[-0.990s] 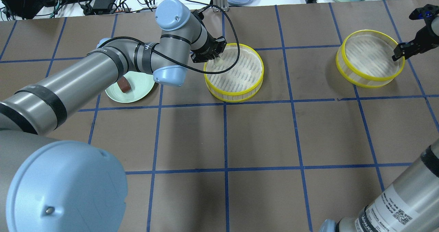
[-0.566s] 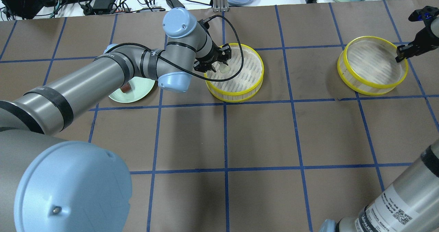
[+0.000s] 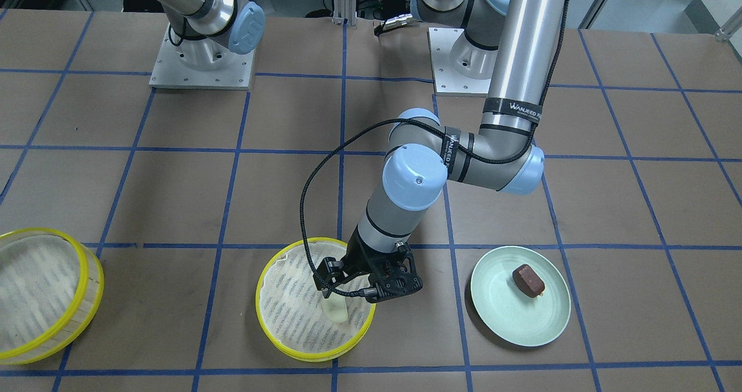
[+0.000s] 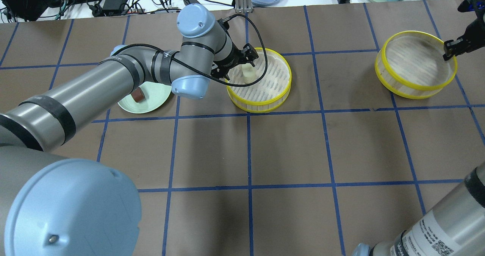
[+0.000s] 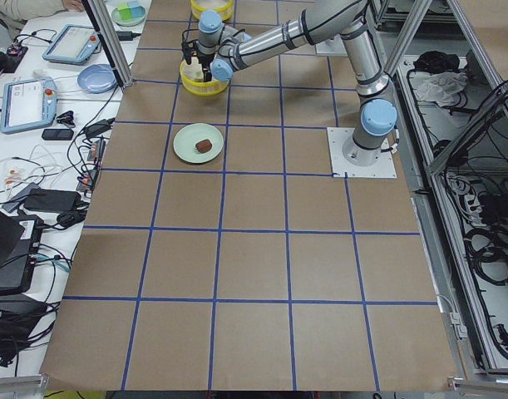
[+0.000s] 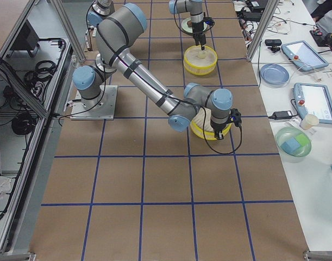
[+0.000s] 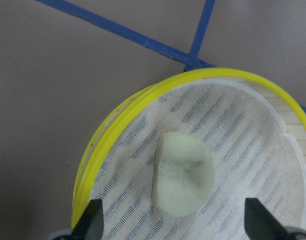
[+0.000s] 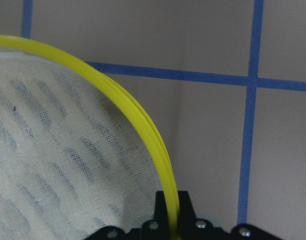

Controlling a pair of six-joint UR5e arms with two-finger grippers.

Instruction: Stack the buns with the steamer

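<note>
brown paper with a blue tape grid covers the tabletop (image 4: 288,150), and the two yellow-rimmed steamer tiers sit well apart on it. a second ago the left fingers (image 7: 91,225) were pressed down around the cream bun (image 7: 183,172) on the cloth floor of the middle tier (image 4: 261,101); since then they have let go and drawn back, and the bun now lies on its own on the cloth, near the rim on the plate's side. that puts the first bun in place, by my reading. the brown bun (image 3: 527,280) is the one left, lying on the pale green plate (image 3: 493,316) just beside that tier

over the same second the right-hand tier (image 4: 416,91) has shifted a little and now looks tipped, so i judge it is being lifted; whether it is wholly off the tabletop i cannot tell

the left fingers stand wide apart, one tip at each side of the wrist view, with the cream bun between and beyond them, touching neither. they hold nothing. the right fingers (image 8: 187,210) are closed narrowly on the yellow rim of the right-hand tier, one inside the wall and one outside, pinching it at its edge

likely next is the brown bun, and then the gripped tier goes on top of the middle one
</note>
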